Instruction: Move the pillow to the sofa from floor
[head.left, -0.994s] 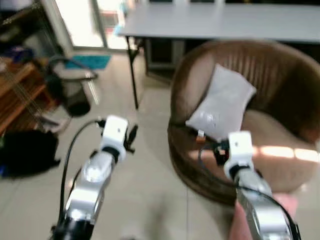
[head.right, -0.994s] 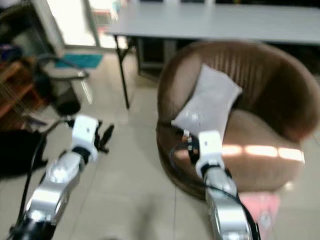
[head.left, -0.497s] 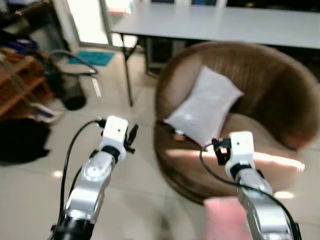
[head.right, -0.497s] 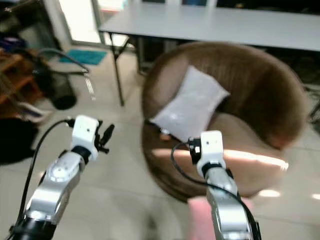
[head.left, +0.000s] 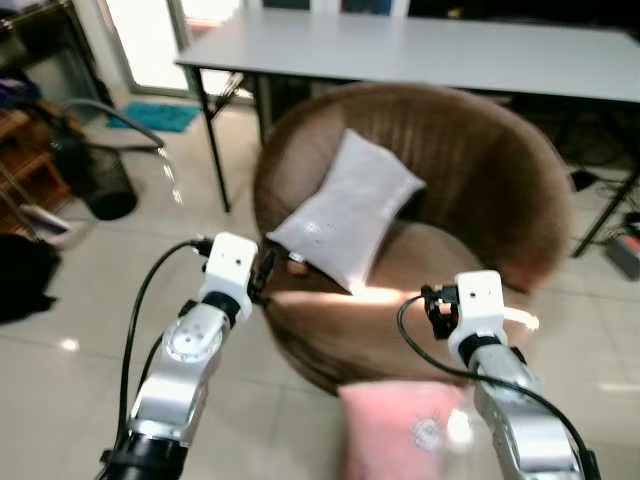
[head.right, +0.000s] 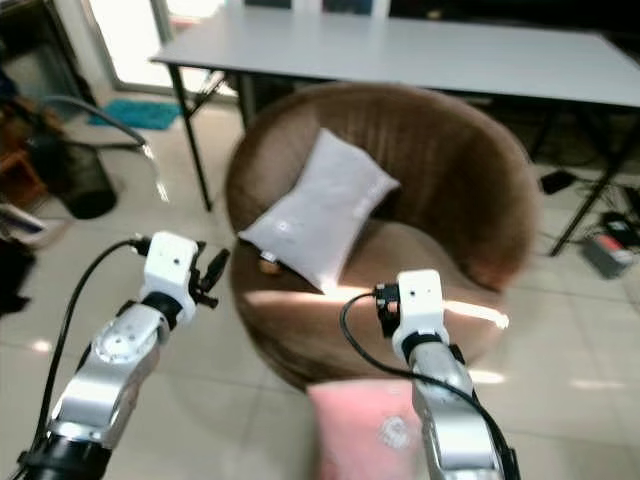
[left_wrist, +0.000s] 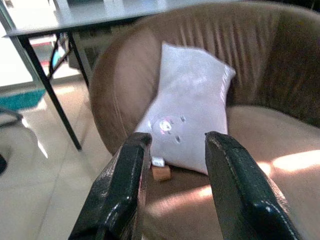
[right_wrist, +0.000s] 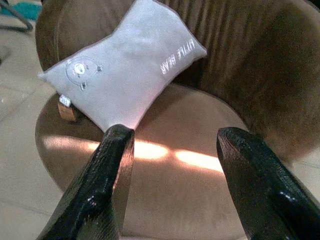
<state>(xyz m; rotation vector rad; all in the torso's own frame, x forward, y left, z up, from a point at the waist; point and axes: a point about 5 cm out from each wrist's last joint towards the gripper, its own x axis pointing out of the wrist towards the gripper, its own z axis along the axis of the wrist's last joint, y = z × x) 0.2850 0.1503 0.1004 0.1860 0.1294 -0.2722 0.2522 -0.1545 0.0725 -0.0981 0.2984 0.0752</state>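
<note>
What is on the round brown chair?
A grey pillow leans against the back of the brown chair, with a small tag at its lower corner. A patch of sunlight lies on the seat. Whatever is under the pillow is covered.

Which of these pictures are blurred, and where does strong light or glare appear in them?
Left and right eye views: slightly soft overall, the pink pillow on the floor most blurred; a bright sun stripe crosses the brown sofa seat, and the doorway at top left is overexposed. Left wrist view: the grey pillow is soft, the background washed out. Right wrist view: sharpest; sun patches on the seat.
</note>
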